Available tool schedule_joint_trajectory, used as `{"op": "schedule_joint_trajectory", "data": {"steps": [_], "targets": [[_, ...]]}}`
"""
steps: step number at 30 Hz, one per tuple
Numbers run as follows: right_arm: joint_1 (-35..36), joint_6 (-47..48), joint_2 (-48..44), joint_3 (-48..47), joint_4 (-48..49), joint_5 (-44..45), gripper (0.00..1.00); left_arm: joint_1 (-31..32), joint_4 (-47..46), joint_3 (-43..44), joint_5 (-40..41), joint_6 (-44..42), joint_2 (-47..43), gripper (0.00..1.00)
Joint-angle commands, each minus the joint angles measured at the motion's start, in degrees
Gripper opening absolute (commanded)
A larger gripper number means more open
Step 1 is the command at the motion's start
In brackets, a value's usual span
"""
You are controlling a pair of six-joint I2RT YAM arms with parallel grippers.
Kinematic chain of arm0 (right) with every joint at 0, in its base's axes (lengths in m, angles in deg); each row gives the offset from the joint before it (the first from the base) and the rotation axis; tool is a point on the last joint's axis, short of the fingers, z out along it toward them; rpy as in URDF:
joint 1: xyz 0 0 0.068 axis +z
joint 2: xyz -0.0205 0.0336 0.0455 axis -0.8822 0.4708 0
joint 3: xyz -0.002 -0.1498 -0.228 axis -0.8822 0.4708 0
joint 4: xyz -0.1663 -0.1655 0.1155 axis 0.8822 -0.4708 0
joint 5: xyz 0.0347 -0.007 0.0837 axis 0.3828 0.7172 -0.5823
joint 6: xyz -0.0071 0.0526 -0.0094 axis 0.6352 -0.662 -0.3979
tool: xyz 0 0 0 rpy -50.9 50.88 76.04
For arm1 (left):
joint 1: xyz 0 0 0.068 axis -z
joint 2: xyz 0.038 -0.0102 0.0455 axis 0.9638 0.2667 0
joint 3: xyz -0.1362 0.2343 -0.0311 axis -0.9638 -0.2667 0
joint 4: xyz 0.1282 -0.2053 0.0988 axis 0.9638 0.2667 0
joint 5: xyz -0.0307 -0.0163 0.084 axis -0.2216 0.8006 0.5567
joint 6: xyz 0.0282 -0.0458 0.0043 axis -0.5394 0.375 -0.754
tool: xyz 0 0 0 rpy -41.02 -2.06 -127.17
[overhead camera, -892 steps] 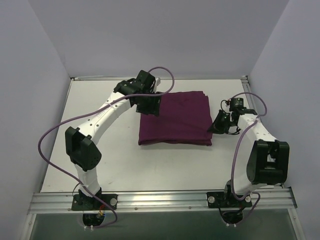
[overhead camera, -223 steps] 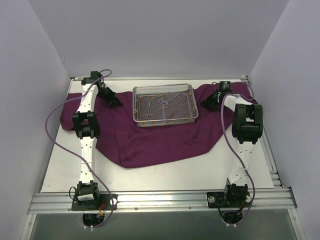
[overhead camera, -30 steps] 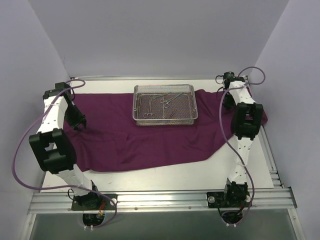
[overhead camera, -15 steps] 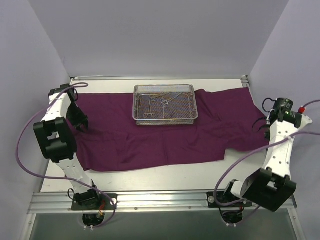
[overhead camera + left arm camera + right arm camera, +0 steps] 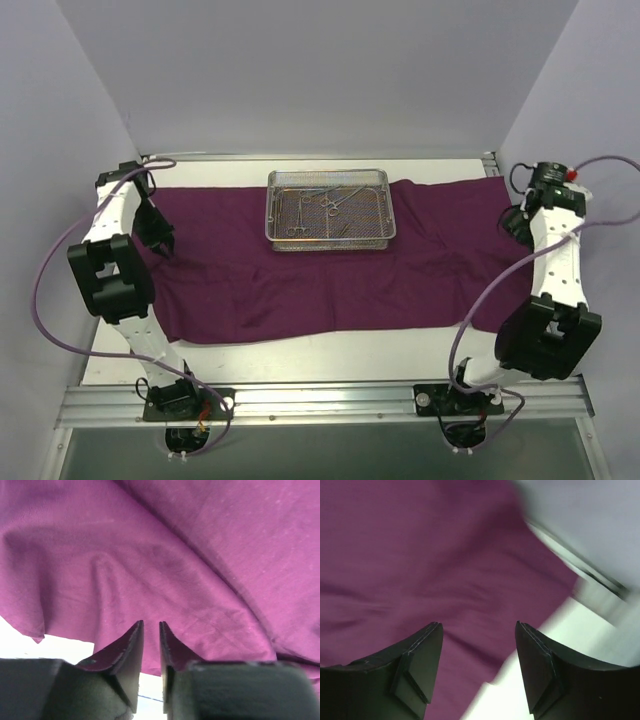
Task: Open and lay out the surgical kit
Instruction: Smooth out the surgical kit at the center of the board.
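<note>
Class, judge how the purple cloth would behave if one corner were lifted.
Probably floppy: the purple cloth lies in soft wrinkles. The wire tray resting on it would probably anchor the far side.

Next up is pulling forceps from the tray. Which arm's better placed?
Probably right. The right claw hangs open and empty over the right end of the cloth, free to swing to the tray. The left claw sits low at the left end, jaws nearly together. Distances look similar.
</note>
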Motion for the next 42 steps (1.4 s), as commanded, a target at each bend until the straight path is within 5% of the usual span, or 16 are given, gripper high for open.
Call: {"op": "schedule_joint_trajectory", "data": {"steps": [1,8,13,14,17,27,42], "targets": [[8.18,0.81,6.79,-5.88,16.04,-7.93,0.59,0.84,0.53,3.98,-2.50,-1.94,0.71,0.22],[17.68,-1.30,31.74,-20.55,30.99,-22.06,0.38,2.24,-2.46,8.81,-11.74,-0.54,4.66,0.06],[21.46,-3.16,40.12,-26.97,34.09,-28.94,0.23,5.23,-2.72,15.84,-13.50,0.86,11.24,0.05],[22.07,-3.07,42.22,-27.94,32.08,-29.21,0.12,5.32,-2.72,17.07,-14.20,1.22,12.74,0.04],[22.26,-2.72,43.38,-26.38,32.67,-30.88,0.00,5.41,0.96,23.99,-15.36,2.63,19.15,0.02],[22.17,-1.13,44.35,-16.44,35.66,-30.89,0.00,5.15,8.26,36.85,-9.03,5.96,31.73,0.03],[22.26,-8.42,54.63,-19.51,34.70,-30.17,0.00,2.34,8.10,55.49,-10.43,7.90,51.24,0.02]]}}
